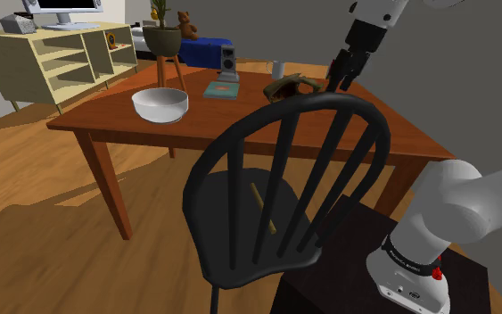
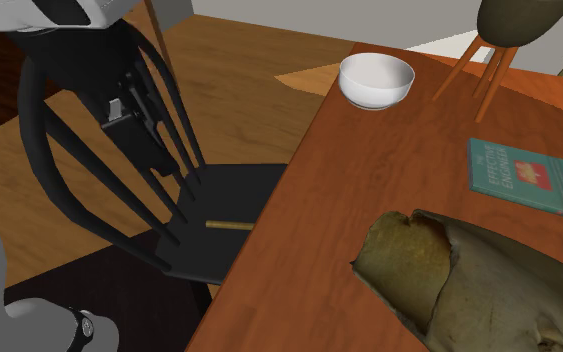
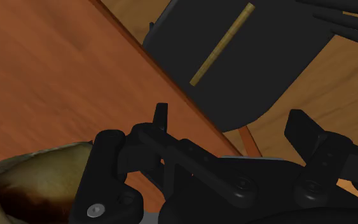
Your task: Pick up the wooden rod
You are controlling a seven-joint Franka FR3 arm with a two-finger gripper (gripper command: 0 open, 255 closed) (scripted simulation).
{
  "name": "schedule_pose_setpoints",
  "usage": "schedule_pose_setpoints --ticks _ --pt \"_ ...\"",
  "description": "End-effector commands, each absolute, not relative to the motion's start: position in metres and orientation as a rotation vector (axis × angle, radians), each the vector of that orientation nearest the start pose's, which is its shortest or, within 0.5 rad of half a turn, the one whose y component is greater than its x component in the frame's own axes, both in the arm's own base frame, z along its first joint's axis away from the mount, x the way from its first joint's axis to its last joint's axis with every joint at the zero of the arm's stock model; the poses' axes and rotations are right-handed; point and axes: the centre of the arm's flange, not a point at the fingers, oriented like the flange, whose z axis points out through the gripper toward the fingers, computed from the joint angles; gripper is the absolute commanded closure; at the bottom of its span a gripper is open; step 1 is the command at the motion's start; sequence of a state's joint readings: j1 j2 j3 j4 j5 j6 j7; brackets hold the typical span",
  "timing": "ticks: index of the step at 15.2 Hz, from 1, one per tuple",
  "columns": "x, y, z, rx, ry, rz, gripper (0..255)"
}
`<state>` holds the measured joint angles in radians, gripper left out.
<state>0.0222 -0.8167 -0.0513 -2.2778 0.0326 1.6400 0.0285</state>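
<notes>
On the black chair seat (image 3: 279, 76) lies the wooden rod (image 3: 223, 44), untouched; over the table (image 1: 240, 125) edge the end effector (image 1: 343, 82) hovers, spread open, still needing to descend.

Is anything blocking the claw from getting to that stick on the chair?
Nothing covers the rod, lying bare on the black chair seat. But the open gripper hangs over the table, whose edge overhangs part of the seat, and the chair's spindle back rises on the other side. It probably has to descend between them.
</notes>
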Motion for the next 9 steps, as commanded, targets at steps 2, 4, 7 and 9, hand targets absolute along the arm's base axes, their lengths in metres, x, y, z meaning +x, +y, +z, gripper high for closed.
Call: schedule_pose_setpoints --ticks 2,4,7,9 --pt "0.308 -0.006 0.632 -3.063 0.092 -0.269 0" --pt "0.316 0.005 0.608 -3.075 0.14 -0.261 0" --pt "0.328 0.022 0.573 -3.09 0.213 -0.248 0" --pt "0.336 0.032 0.549 -3.099 0.263 -0.24 0"
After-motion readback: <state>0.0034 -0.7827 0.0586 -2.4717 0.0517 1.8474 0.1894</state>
